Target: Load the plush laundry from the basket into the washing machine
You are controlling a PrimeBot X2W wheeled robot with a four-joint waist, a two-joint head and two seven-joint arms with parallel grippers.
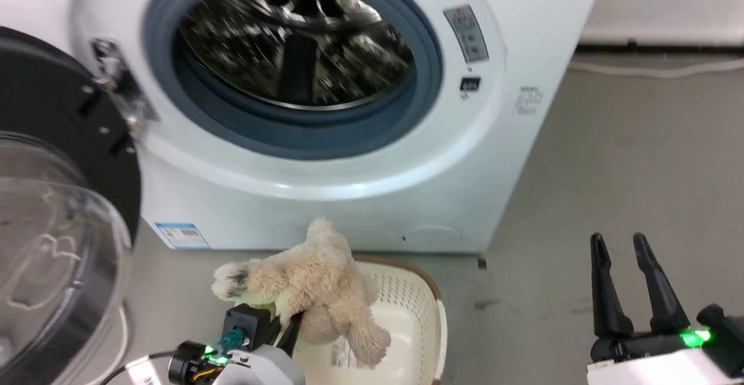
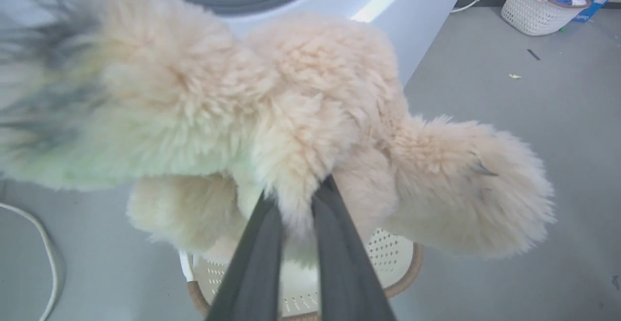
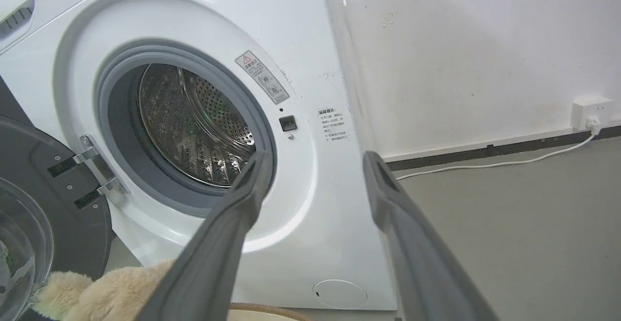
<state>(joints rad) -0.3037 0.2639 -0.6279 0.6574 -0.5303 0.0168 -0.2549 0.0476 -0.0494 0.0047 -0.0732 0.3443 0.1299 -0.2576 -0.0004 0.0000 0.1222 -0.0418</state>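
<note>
My left gripper [image 1: 290,318] is shut on the plush laundry [image 1: 314,286], a fluffy cream stuffed animal held a little above the basket [image 1: 418,303]. In the left wrist view the two dark fingers [image 2: 335,224] pinch the fur of the plush laundry [image 2: 301,112], whose limbs hang to both sides over the basket [image 2: 398,277]. The washing machine [image 1: 325,59] stands just behind, its door [image 1: 52,210] swung open to the left and the steel drum bare. My right gripper [image 1: 622,245] is open at the lower right, apart from everything; in its own view its fingers [image 3: 242,200] frame the washing machine [image 3: 194,122].
The open bubble door juts out at the left, close to my left arm. A white cable [image 2: 34,233] lies on the grey floor at the left. Another basket [image 2: 538,6] with colourful items stands far off by the wall. A power cord [image 3: 490,166] runs along the skirting.
</note>
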